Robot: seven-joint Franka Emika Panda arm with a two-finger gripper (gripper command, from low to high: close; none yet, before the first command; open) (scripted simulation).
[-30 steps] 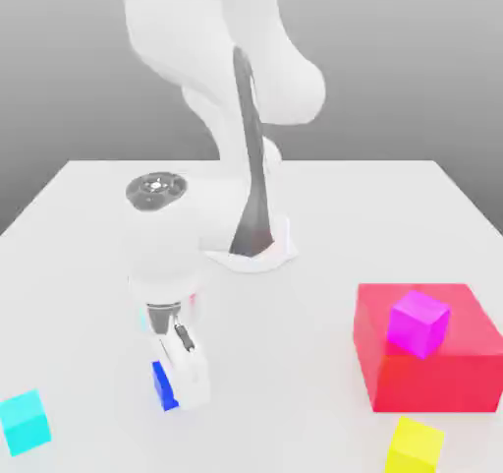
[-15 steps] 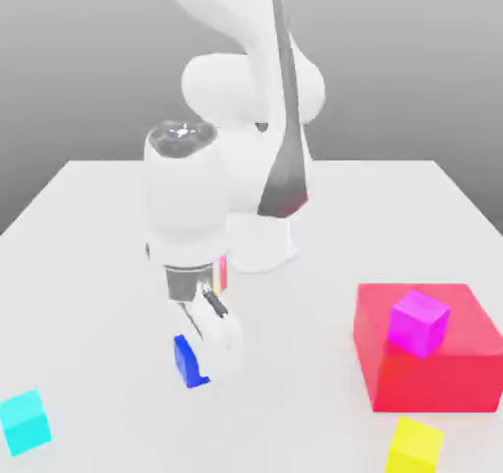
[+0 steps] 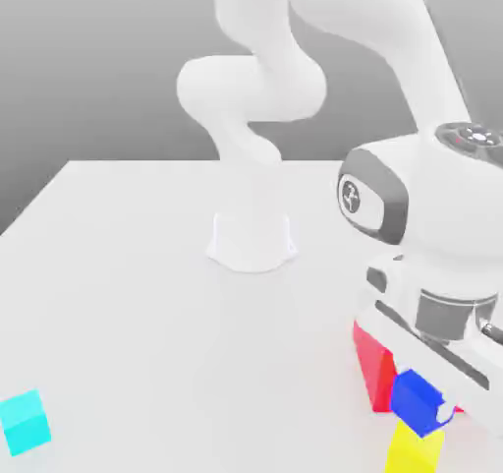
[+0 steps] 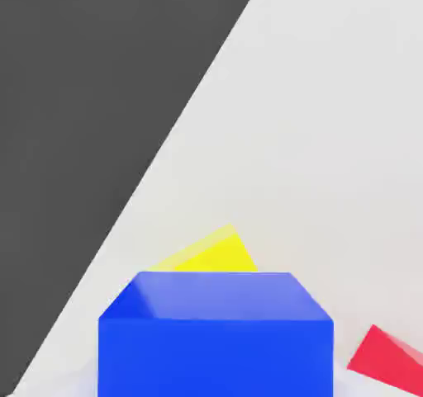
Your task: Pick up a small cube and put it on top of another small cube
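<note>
The jaws are clamping shut on the blue cube [image 3: 417, 400], pinching it across two opposite flat faces, and are carrying it in the air just above the yellow cube [image 3: 414, 449] at the near edge of the counter [image 3: 128, 265]. In the hand view the blue cube [image 4: 216, 333] is sitting square in the grip, with a corner of the yellow cube [image 4: 213, 255] peeking out beyond it, so the two are looking roughly but not exactly lined up.

Judging by its plain, sharp-edged faces, the blue cube is likely handling as a small, stiff, light solid with nothing to crush. The smooth sides may be a little slippery, so a flat grip across the middle of two parallel faces, as here, seems the sound place to hold it.

The red block [image 3: 374, 366] is standing just beside the yellow cube, partly hidden by the hand, and the cyan cube [image 3: 24, 423] is lying well apart toward the exterior view's left.

Compared with a second ago, the arm is swung across from the exterior view's left to its right, bringing the blue cube from near the cyan cube to over the yellow one; the magenta cube seen earlier on the red block is now covered by the hand.
</note>
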